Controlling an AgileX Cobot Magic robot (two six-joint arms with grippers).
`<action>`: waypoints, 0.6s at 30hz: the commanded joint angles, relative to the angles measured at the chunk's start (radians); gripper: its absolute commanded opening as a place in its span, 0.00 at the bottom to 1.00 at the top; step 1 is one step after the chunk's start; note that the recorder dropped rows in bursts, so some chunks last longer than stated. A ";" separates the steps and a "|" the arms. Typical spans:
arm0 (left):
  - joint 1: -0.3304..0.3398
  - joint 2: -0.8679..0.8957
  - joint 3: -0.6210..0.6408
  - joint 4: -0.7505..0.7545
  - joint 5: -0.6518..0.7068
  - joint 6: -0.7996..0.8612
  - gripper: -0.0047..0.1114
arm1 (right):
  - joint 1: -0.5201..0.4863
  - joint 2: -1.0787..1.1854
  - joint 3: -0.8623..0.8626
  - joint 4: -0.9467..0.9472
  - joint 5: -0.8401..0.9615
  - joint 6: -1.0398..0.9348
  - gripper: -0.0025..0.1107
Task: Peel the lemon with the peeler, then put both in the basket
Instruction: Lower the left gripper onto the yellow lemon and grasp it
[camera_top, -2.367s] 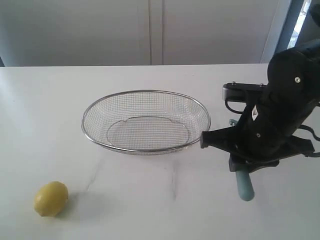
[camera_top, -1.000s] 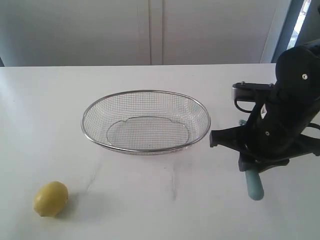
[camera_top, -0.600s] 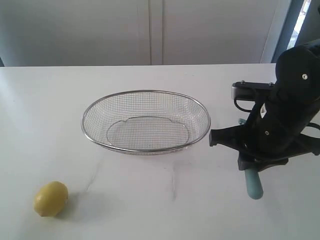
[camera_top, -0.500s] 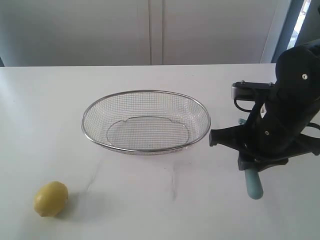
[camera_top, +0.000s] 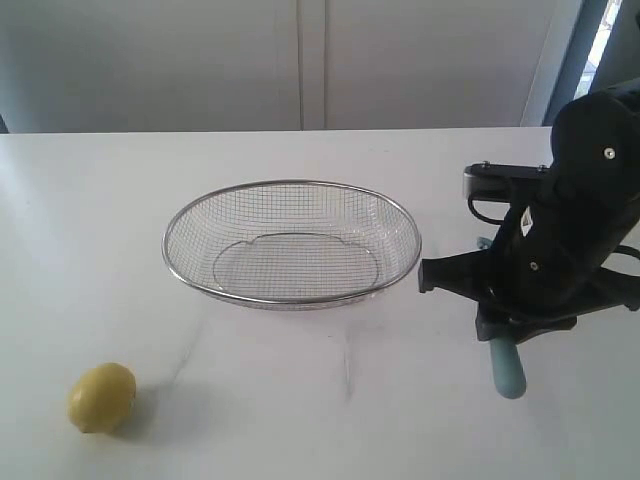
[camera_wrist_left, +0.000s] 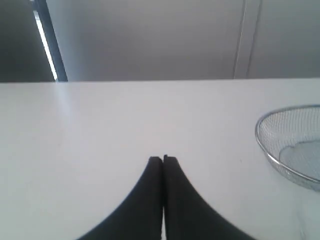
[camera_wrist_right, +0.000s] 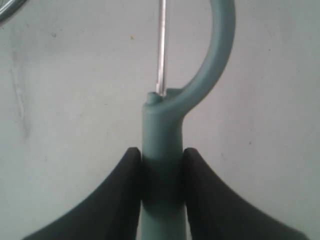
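Beside the basket (camera_top: 292, 184), the right hand (camera_wrist_right: 162, 156) clasped the peeler (camera_wrist_right: 162, 125) handle squarely; a straight lift would likely avoid twisting. Left hand (camera_wrist_left: 163, 163) closed, empty.

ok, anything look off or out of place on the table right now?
Nothing stands out. The basket sits upright, the lemon lies whole and well apart from it, and the right gripper is closed on the peeler by its handle. The left gripper is shut, holding nothing.
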 joint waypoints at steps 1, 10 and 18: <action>0.003 0.146 -0.169 0.019 0.222 -0.002 0.04 | -0.009 -0.011 0.001 -0.002 -0.007 -0.011 0.02; 0.003 0.441 -0.343 0.049 0.591 0.042 0.04 | -0.009 -0.011 0.001 -0.002 -0.007 -0.011 0.02; 0.003 0.708 -0.430 -0.078 0.785 0.144 0.04 | -0.009 -0.011 0.001 -0.002 -0.015 -0.011 0.02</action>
